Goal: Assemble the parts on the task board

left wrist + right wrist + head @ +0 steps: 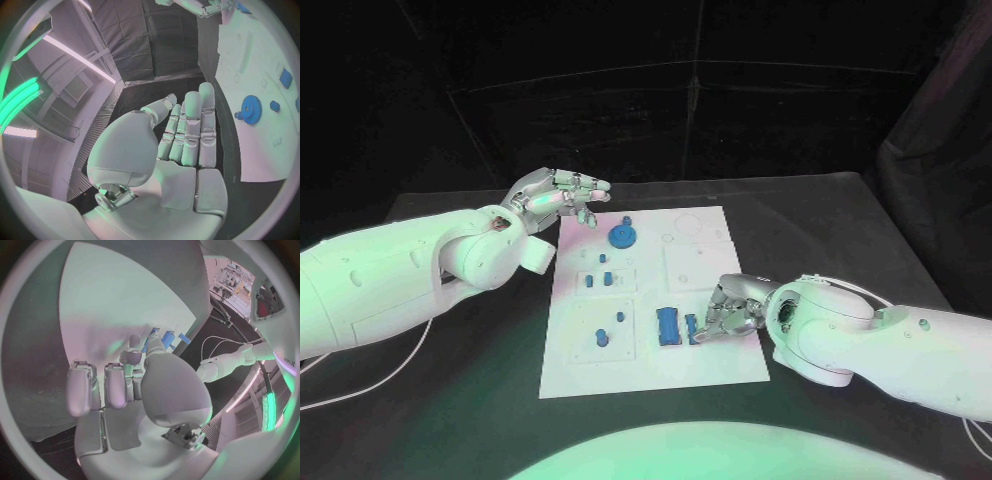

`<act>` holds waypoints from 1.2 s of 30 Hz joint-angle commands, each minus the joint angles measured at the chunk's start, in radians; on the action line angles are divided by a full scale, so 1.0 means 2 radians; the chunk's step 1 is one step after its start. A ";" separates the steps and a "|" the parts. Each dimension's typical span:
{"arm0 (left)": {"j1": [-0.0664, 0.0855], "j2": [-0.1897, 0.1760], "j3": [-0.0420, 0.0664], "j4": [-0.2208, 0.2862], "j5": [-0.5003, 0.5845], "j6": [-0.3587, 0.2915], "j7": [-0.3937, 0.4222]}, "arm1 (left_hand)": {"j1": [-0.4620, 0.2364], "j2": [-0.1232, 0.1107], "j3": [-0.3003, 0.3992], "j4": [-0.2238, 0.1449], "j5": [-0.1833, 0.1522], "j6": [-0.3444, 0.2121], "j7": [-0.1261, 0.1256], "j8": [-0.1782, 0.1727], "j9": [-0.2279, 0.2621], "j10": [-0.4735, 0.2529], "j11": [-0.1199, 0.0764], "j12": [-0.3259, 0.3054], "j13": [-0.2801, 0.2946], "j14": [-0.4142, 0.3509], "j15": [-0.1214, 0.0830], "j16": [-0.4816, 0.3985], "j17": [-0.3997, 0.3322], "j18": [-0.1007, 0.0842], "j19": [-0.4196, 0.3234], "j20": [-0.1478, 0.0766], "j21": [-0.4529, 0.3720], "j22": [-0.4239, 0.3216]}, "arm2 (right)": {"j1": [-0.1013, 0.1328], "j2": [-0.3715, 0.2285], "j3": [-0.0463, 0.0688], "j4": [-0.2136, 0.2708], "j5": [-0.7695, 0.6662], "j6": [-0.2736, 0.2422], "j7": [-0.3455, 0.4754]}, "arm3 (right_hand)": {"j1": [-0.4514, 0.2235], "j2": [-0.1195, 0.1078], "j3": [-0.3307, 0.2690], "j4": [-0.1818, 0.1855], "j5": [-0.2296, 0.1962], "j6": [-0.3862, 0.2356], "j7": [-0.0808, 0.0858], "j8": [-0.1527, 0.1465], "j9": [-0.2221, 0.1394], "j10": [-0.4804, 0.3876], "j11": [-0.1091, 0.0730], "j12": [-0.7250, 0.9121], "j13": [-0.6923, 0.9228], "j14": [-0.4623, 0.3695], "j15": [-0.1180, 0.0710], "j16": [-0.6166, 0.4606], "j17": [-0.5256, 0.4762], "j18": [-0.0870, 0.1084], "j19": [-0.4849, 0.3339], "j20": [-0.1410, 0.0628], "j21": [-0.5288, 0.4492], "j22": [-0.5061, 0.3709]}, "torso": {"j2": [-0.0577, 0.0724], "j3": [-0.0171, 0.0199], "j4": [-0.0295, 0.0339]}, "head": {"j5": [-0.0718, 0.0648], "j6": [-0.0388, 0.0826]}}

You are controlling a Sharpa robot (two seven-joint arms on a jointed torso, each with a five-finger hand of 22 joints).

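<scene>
Right hand (723, 312) first: it is raised over the task board (711, 260), near that board's front edge, fingers curled in around a narrow blue part (691, 326). In the right wrist view the fingertips (134, 356) bunch close to the blue pieces (164, 338), and the thumb covers the contact, so whether that part is truly pinched or only touched I cannot tell. Just beside it, toward the board's middle, lies a larger blue block (669, 326), flat on the white.

Left hand (560, 196) now: it hangs in the air at the board's far left corner, fingers straight and close together, palm bare, nothing in it; the left wrist view shows that flat palm (178, 150) plainly.

Further out across the board: a blue gear (623, 237) sits near the far end, just off the left hand's fingertips; a few small blue pieces (602, 272) rest along the board's left strip, two more (602, 336) in the square toward the front.

My read: the step in hand is picking up or seating the narrow part by the block. The next move calls for a firm pinch, a clean lift, and a square line-up with its slot, left hand clear.
</scene>
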 commanded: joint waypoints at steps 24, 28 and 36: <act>-0.002 0.013 0.000 -0.022 0.034 0.001 0.038 | -0.035 -0.017 -0.038 0.022 0.001 -0.011 -0.003 0.011 0.000 -0.010 0.001 0.011 -0.001 -0.061 0.009 -0.064 -0.037 0.003 -0.056 0.009 -0.054 -0.035 | 0.050 -0.030 0.000 -0.090 0.441 -0.087 0.376 | 0.104 0.037 -0.016 -0.046 0.019 -0.102 0.056 -0.035 -0.029 -0.176 0.061 -0.289 -0.223 -0.158 0.055 -0.439 -0.338 0.061 -0.277 0.046 -0.363 -0.296 | -0.024 -0.0051 -0.0008 | -0.006 0.046; -0.007 0.023 0.000 -0.045 0.064 -0.008 0.061 | -0.037 -0.014 -0.058 0.033 0.000 -0.015 -0.007 0.004 -0.001 -0.004 0.008 -0.010 -0.004 -0.126 0.033 -0.195 -0.097 -0.005 -0.141 0.030 -0.142 -0.093 | 0.063 0.000 0.001 -0.161 0.530 -0.072 0.438 | 0.118 0.052 -0.019 -0.063 0.011 -0.121 0.064 -0.036 -0.057 -0.184 0.079 -0.349 -0.323 -0.233 0.092 -0.574 -0.432 0.055 -0.330 0.078 -0.480 -0.374 | -0.036 -0.0059 -0.0037 | -0.004 0.063; -0.016 0.051 0.000 -0.091 0.098 -0.040 0.095 | -0.019 -0.004 -0.080 0.034 0.001 -0.013 -0.017 -0.027 -0.001 -0.007 0.022 -0.080 -0.004 -0.155 0.060 -0.338 -0.166 0.004 -0.224 0.073 -0.233 -0.166 | 0.069 0.069 0.012 -0.271 0.591 -0.056 0.491 | 0.085 0.073 -0.029 -0.110 0.010 -0.119 0.057 -0.036 -0.121 -0.165 0.089 -0.385 -0.463 -0.208 0.108 -0.666 -0.565 0.070 -0.296 0.107 -0.606 -0.481 | -0.048 -0.0030 -0.0047 | -0.005 0.087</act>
